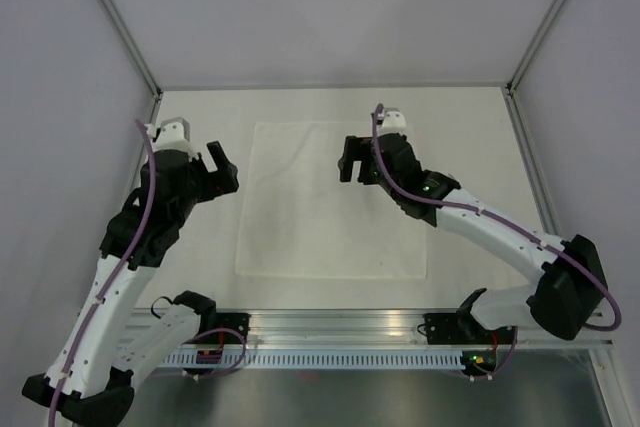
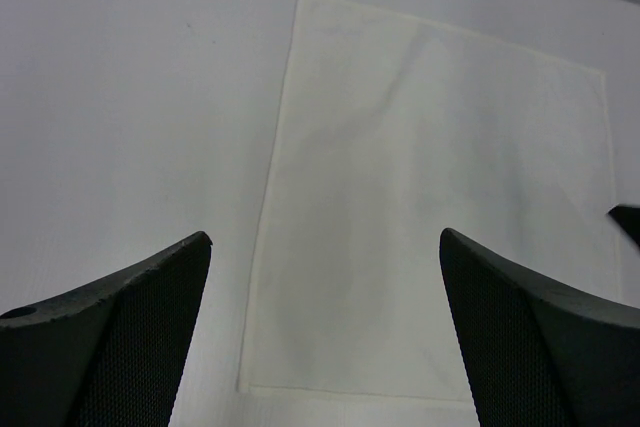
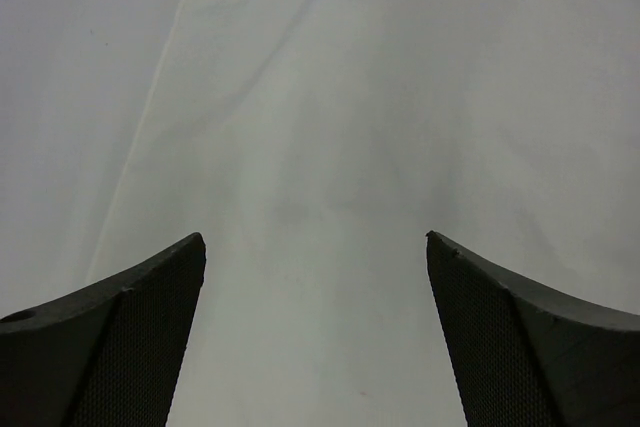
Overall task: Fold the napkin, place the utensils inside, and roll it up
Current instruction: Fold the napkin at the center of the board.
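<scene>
The napkin (image 1: 320, 217) lies flat and unfolded on the white table, a pale square between the two arms. My left gripper (image 1: 222, 166) hangs open just off the napkin's left edge, pointing toward it. In the left wrist view the napkin (image 2: 430, 177) fills the space between the wide-apart fingers of my left gripper (image 2: 325, 236). My right gripper (image 1: 347, 159) hovers open over the napkin's far right part. In the right wrist view the cloth (image 3: 380, 117) shows beyond my right gripper (image 3: 315, 237), with nothing between the jaws. The utensils are out of view.
Grey walls with slanted metal posts (image 1: 115, 17) close in the table on three sides. An aluminium rail (image 1: 340, 325) carrying both arm bases runs along the near edge. A dark tip of the right gripper (image 2: 628, 219) shows at the right edge of the left wrist view.
</scene>
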`<state>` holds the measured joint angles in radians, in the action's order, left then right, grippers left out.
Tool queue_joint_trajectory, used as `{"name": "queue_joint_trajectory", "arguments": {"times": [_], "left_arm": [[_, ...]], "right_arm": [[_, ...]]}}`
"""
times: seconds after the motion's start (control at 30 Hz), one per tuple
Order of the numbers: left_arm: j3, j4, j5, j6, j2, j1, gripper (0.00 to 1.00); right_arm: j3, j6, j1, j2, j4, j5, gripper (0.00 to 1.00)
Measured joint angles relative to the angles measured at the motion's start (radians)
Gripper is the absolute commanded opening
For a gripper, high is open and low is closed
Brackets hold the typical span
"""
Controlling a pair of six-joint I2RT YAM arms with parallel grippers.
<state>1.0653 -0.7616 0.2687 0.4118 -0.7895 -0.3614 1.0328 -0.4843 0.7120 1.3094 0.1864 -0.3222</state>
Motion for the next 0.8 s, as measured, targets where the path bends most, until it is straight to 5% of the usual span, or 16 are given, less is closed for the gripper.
{"name": "queue_joint_trajectory", "arguments": {"times": [0.37,0.57,0.8], "left_arm": [[0.444,-0.073,0.070,0.037,-0.249,0.035,1.00],[0.648,-0.105,0.034,0.037,-0.304,0.040,1.00],[0.703,-0.129,-0.009,0.036,-0.326,0.040,1.00]], "right_arm": [[0.261,-0.026,0.483,0.462,-0.035,-0.033,0.45],[0.429,-0.035,0.627,0.692,-0.034,-0.034,0.44],[0.571,-0.035,0.696,0.852,-0.009,-0.034,0.44]]}}
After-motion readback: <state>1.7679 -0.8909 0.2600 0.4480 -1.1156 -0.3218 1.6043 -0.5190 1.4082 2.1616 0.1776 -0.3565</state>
